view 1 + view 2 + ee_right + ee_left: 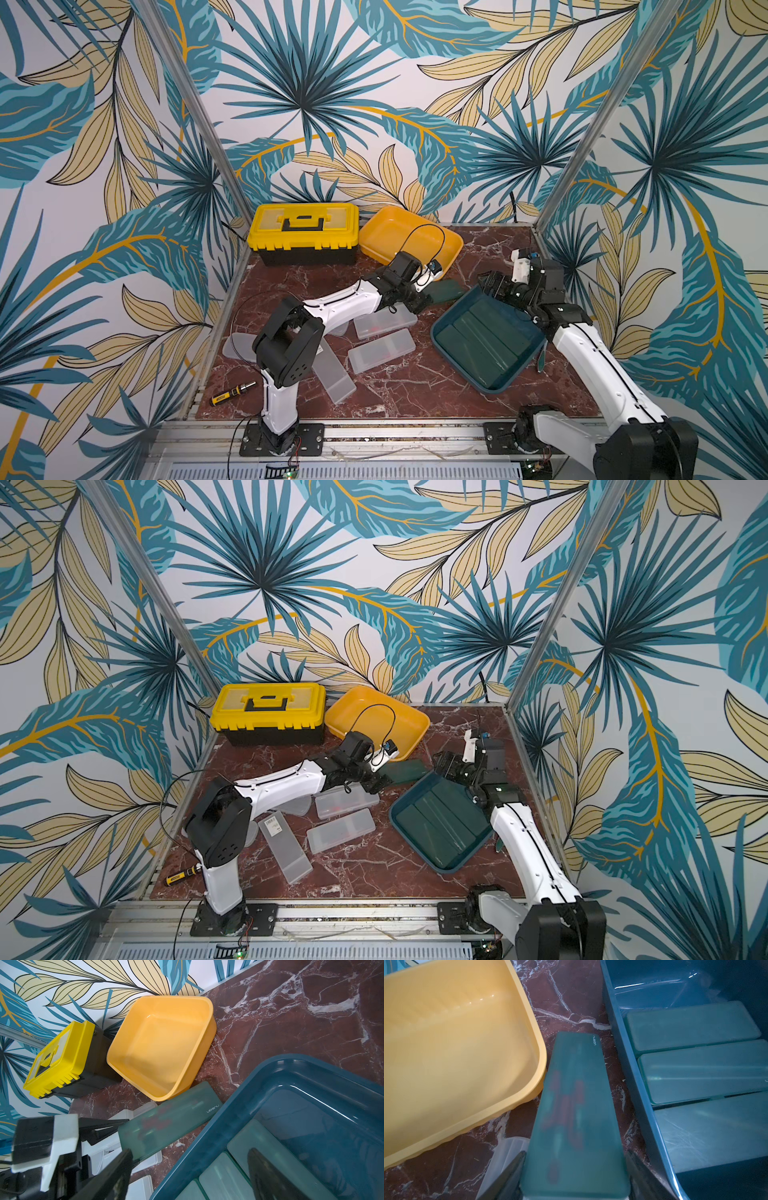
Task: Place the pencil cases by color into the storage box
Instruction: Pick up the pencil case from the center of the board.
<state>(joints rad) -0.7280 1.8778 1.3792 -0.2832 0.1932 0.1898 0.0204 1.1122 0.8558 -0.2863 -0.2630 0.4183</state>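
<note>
Three dark green pencil cases lie side by side in the blue storage box. A fourth green case is outside it, pinched at one short end by the left jaws, which are closed tight on its two long sides. From those jaws it reaches straight ahead, with the yellow tub close on one side of it and the wall of the box close on the other. I cannot tell whether its far end touches the worktop.

The right jaws stand wide apart and hold nothing. They hover well above the box's rim at its far corner.

Several frosted white cases lie flat on the worktop behind and below the left jaws, toward that arm's base; one of them carries a barcode sticker.

A yellow toolbox sits beyond the left jaws, beside the tub, and a screwdriver lies well behind them, near the arm's base.
</note>
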